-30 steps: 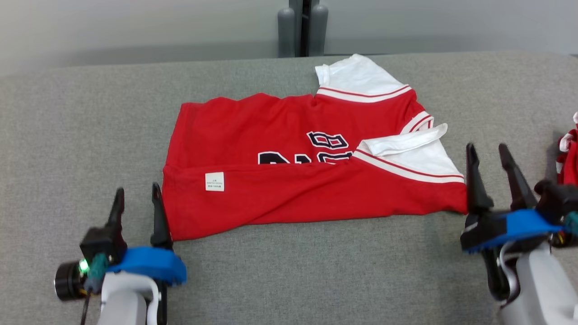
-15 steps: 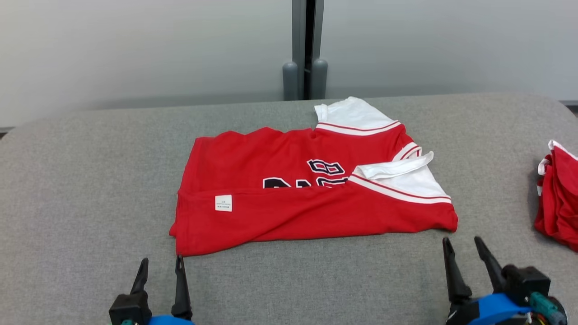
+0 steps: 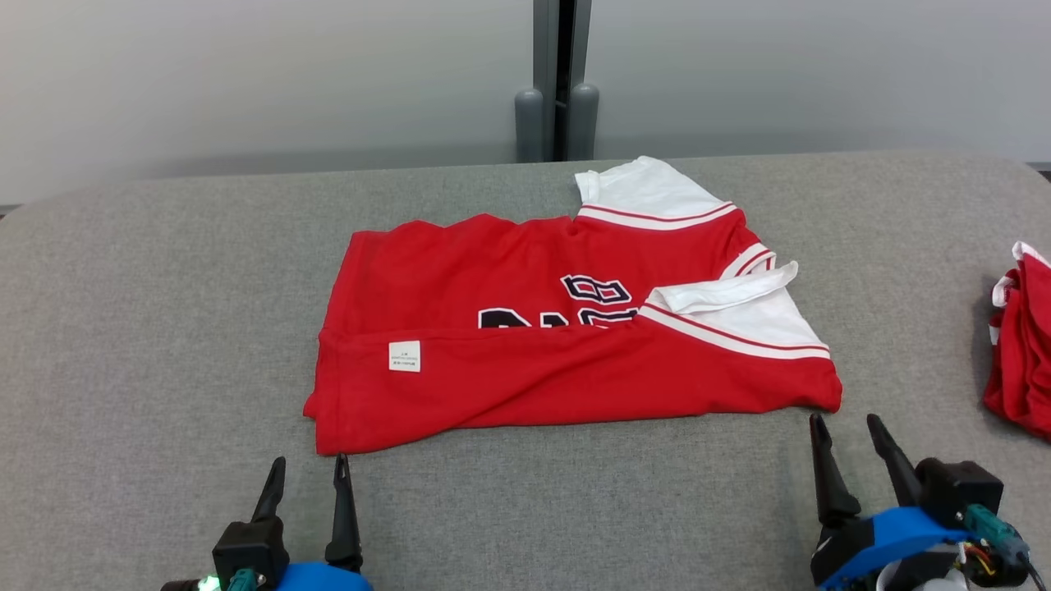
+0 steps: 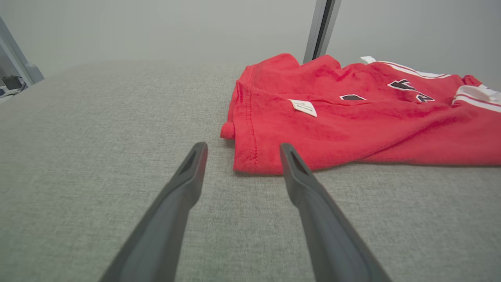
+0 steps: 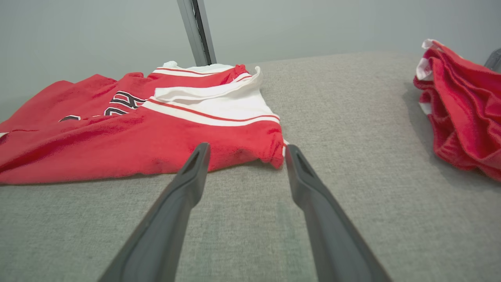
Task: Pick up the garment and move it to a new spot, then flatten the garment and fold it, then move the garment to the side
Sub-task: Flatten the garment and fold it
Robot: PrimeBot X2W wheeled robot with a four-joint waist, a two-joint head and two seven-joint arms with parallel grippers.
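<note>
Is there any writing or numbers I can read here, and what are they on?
"8", apparently: dark print on the red jersey; the neighbouring characters are cut off by the fold.
Small white label on the jersey: print too small to read.
No other text.

Room left and below
I see bare grey surface (image 3: 148, 328) there; the red garment (image 3: 525, 386) fills centre frame, a second red heap (image 3: 1022, 345) crowds the right edge.
</note>
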